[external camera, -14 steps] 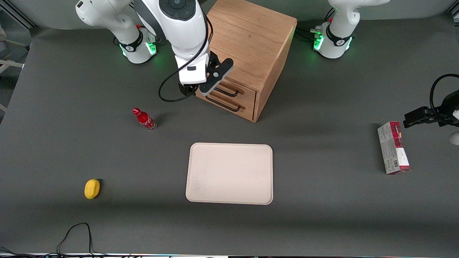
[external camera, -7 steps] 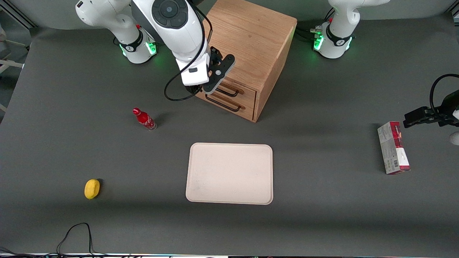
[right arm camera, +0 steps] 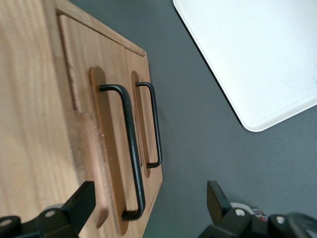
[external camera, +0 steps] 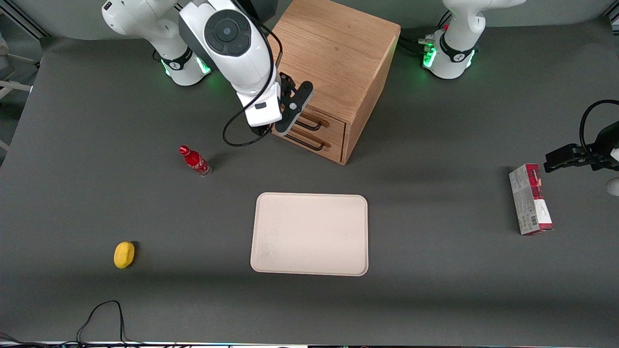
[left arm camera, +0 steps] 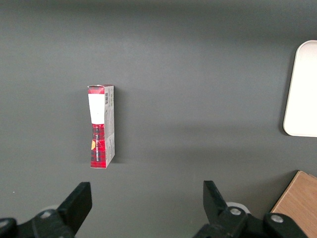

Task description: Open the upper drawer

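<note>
1. Gripper (right arm camera: pixel 146 203): fingers spread wide, grasping nothing, poised just in front of the upper drawer (external camera: pixel 316 123) handle (right arm camera: pixel 128 151).
2. Upper drawer: closed, in wooden cabinet (external camera: pixel 333 58), above lower drawer (external camera: pixel 309 140).

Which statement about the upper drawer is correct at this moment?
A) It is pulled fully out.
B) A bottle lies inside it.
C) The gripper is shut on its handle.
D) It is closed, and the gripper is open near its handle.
D: the upper drawer sits flush in the cabinet, and the gripper is open beside its handle, touching nothing.
</note>
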Robot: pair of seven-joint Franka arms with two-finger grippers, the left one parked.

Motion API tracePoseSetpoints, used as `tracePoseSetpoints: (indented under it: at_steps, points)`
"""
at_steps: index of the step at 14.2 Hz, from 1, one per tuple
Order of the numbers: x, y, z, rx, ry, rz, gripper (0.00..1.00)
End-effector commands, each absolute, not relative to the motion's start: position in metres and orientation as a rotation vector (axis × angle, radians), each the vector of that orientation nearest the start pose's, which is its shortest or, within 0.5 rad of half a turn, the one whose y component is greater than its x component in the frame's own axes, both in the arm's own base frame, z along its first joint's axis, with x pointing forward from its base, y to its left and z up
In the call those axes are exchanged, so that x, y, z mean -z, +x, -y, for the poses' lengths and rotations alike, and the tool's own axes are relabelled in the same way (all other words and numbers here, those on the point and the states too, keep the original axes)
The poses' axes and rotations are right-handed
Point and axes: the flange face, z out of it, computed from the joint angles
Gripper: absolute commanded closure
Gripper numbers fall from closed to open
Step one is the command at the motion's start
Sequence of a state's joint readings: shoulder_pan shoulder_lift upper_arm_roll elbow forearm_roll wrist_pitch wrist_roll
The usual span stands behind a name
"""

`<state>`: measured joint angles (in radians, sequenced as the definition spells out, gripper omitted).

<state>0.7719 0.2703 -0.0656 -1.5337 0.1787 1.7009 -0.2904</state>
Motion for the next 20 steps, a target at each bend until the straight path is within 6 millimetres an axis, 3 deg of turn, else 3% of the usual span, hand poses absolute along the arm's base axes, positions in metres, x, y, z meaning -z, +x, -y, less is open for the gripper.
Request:
tracePoseSetpoints:
  at_steps: [1, 10, 20]
  points:
    - [-0.472, 0.466, -0.422, -0.181, -2.614, 1.423, 0.00]
    - [-0.432, 0.460, -0.419, -0.167, -2.630, 1.422, 0.00]
    - [-0.412, 0.462, -0.419, -0.152, -2.608, 1.472, 0.00]
